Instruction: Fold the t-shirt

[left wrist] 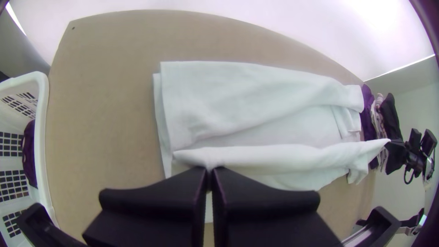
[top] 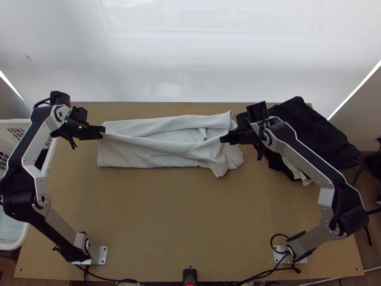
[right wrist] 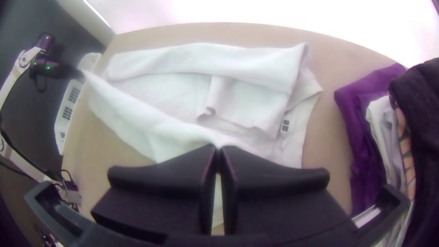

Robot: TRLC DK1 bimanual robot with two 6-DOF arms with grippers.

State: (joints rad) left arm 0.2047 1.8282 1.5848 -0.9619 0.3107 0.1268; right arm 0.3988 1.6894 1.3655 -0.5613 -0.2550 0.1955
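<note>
From the top view, I have the white t-shirt (top: pixel 152 155) lying in a long, partly folded strip across the far part of the wooden table (top: pixel 185 219). My left gripper (top: pixel 101 132) is at its left end and my right gripper (top: pixel 225 139) near its right end, a raised ridge of cloth running between them. A dark pile of clothes (top: pixel 319 131) lies to the right, and a white basket (top: pixel 14 240) stands at the left edge.

In the left wrist view, that gripper's fingers are pinched together on the ridge's end; the cloth beyond lies in layers. A purple cloth (left wrist: pixel 29 153) sits inside the basket.

In the right wrist view, the right gripper's fingers are clamped on the ridge's other end. Beside the t-shirt I see a purple garment (right wrist: pixel 366 132) in the pile.
</note>
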